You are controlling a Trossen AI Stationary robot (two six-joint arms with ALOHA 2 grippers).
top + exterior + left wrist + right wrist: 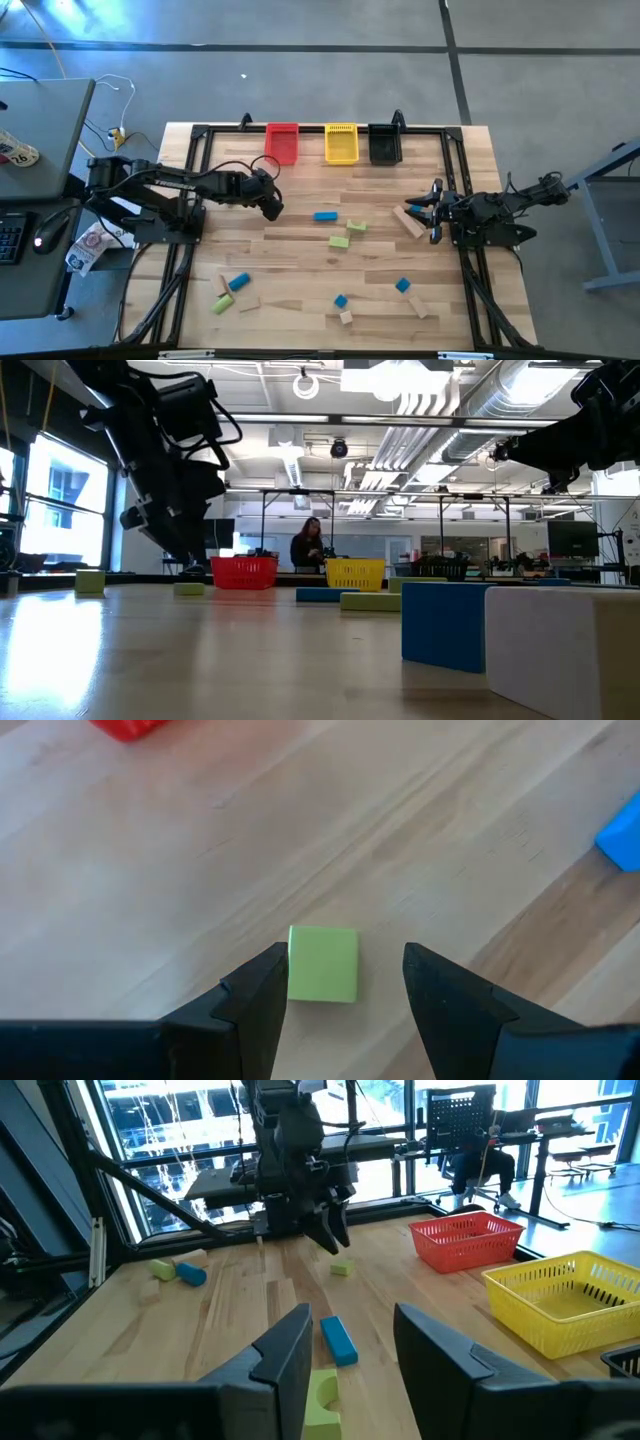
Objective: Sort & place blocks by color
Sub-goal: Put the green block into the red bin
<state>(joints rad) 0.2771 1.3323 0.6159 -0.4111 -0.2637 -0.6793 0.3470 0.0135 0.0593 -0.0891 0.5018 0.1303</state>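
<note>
Small green, blue and tan blocks lie scattered on the wooden table point(300, 270). My left gripper point(345, 960) is open and hovers just above a light green cube point(322, 963), which rests flat on the table and shows between the fingers. The right wrist view shows that cube point(341, 1267) lying clear below the left gripper point(332, 1235). My right gripper point(352, 1320) is open at the table's right side point(432, 213), level with the table and facing left. A green block point(322, 1398) and a blue bar point(338, 1338) lie in front of it.
Red point(282, 143), yellow point(341, 143) and black point(385, 146) bins stand in a row at the far edge. A tan bar point(410, 222) lies by the right gripper. More blocks lie near left point(232, 290) and near right point(402, 286). A person point(306, 545) sits beyond the table.
</note>
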